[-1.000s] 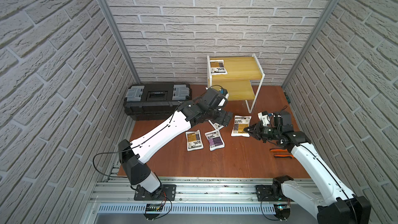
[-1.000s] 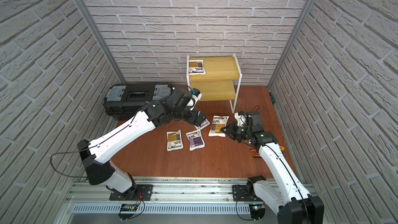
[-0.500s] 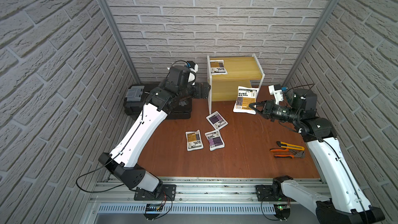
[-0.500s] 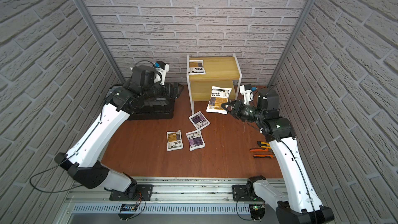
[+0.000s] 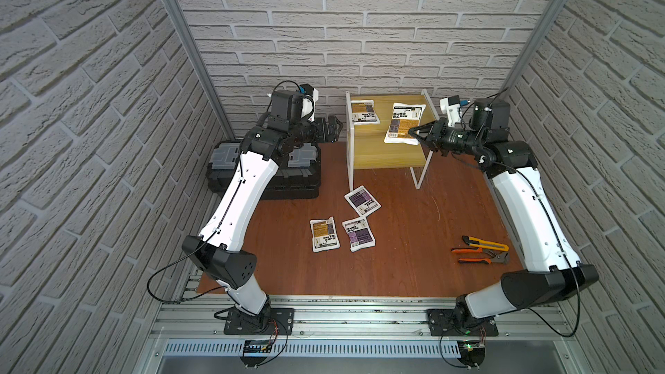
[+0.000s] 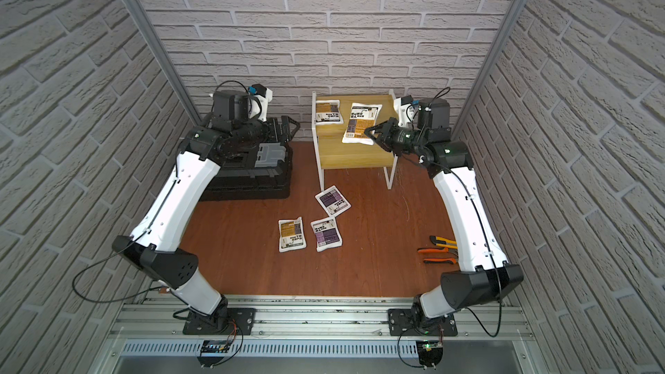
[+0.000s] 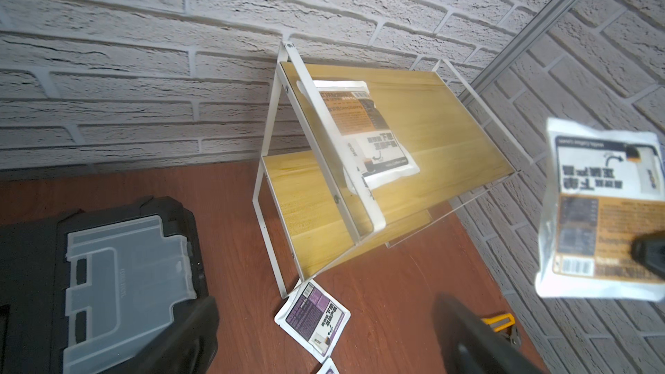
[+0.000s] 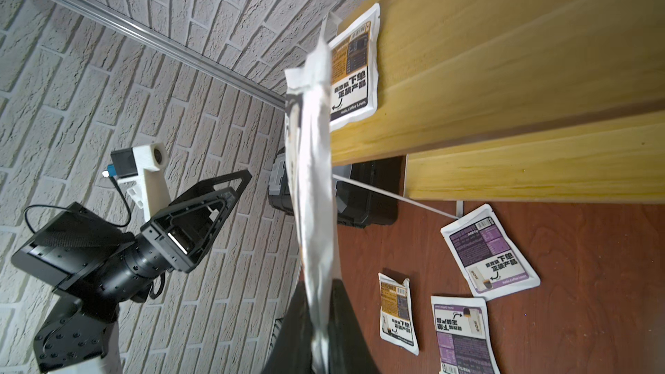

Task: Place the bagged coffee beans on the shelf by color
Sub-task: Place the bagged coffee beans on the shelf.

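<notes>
- My right gripper (image 5: 414, 132) is pinching the lower edge of an orange-label pouch (image 5: 403, 122), jaws nearly closed on it, holding it in the air near the top board of the shelf (image 5: 381, 156).
- My left gripper (image 5: 335, 127) is hovering beside the shelf, jaws spread, gripping nothing.
- A second orange pouch (image 5: 364, 112) is lying on the top board.
- A third orange pouch (image 5: 324, 233) and two purple pouches (image 5: 358, 233) (image 5: 362, 200) are lying on the table (image 5: 396, 264).
</notes>
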